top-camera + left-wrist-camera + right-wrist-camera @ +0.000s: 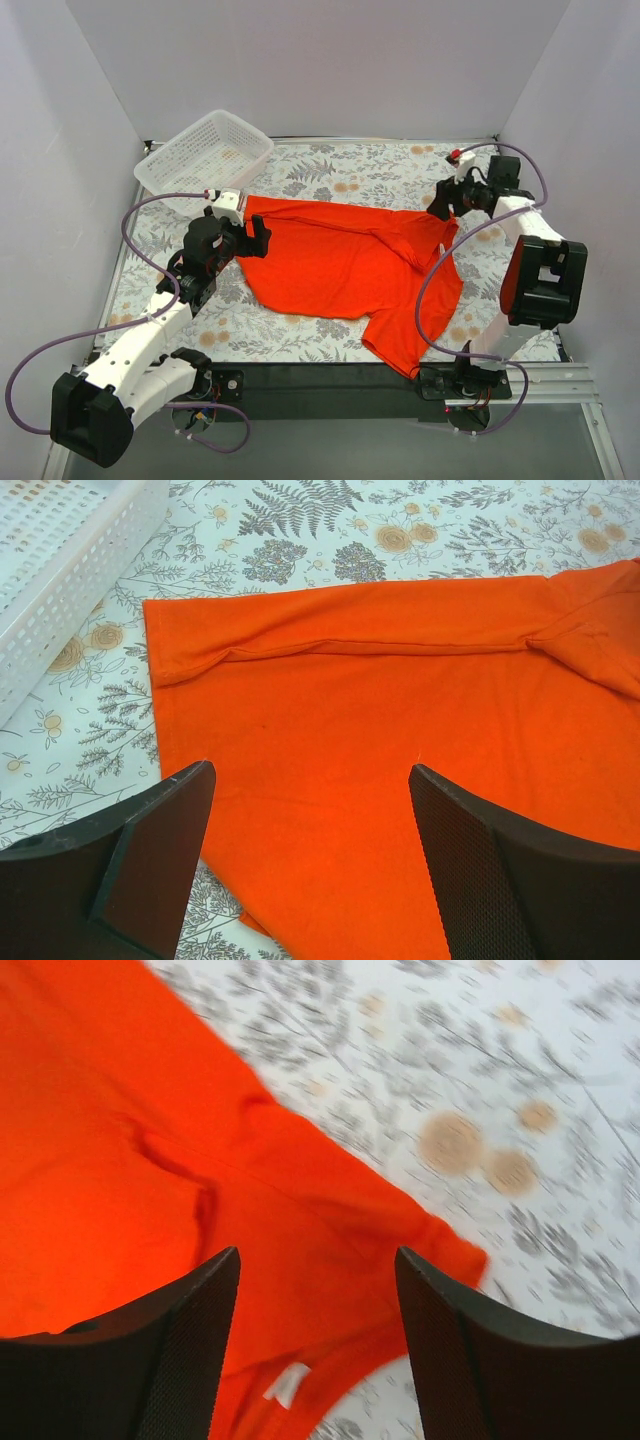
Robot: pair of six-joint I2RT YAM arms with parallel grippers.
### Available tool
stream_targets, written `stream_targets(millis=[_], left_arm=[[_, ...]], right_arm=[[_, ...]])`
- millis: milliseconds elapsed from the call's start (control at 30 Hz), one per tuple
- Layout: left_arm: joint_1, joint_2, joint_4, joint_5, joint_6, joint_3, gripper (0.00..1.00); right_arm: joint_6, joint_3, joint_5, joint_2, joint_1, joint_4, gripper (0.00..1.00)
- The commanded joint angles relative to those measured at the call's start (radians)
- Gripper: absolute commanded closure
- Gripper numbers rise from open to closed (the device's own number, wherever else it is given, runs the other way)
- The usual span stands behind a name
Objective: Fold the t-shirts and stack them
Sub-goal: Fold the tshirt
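One bright orange-red t-shirt (350, 265) lies spread on the flower-patterned table, its far long edge folded over itself, one part hanging toward the near edge. My left gripper (255, 236) hovers open over the shirt's left end; in the left wrist view (310, 780) the fabric (380, 730) fills the gap between the fingers. My right gripper (443, 203) hovers open over the shirt's right end near the collar; in the right wrist view (318, 1270) the shirt (150, 1160) and a small white label (285, 1385) show below it. Neither gripper holds anything.
A white plastic lattice basket (205, 152) stands at the back left, also in the left wrist view (60, 570). Grey walls close in the table on three sides. The black front rail (330, 385) runs along the near edge.
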Motion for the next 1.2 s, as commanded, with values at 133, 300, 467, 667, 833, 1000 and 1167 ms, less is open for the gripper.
stream_targets(millis=[133,300,467,667,833,1000,1167], left_arm=[[-0.004,-0.009,-0.003,0.002,0.001,0.007,0.27],[-0.002,-0.006,-0.002,0.007,-0.001,0.01,0.27],[-0.004,-0.009,-0.002,0.01,0.001,0.012,0.28],[-0.004,-0.01,-0.002,0.013,0.001,0.01,0.27],[-0.004,-0.01,-0.003,0.013,0.001,0.01,0.27],[-0.004,-0.01,-0.002,0.013,0.001,0.01,0.27],[-0.004,-0.01,-0.003,0.016,0.001,0.01,0.27]], right_arm=[[-0.059,0.102,-0.207,0.162,0.13,-0.153,0.46],[-0.068,0.13,-0.155,0.22,0.159,-0.188,0.46],[-0.073,0.135,-0.15,0.246,0.187,-0.205,0.47],[-0.096,0.13,-0.17,0.256,0.208,-0.234,0.54],[-0.104,0.138,-0.165,0.263,0.227,-0.249,0.59],[-0.131,0.132,-0.155,0.24,0.239,-0.265,0.9],[-0.212,0.081,-0.147,0.152,0.263,-0.303,0.99]])
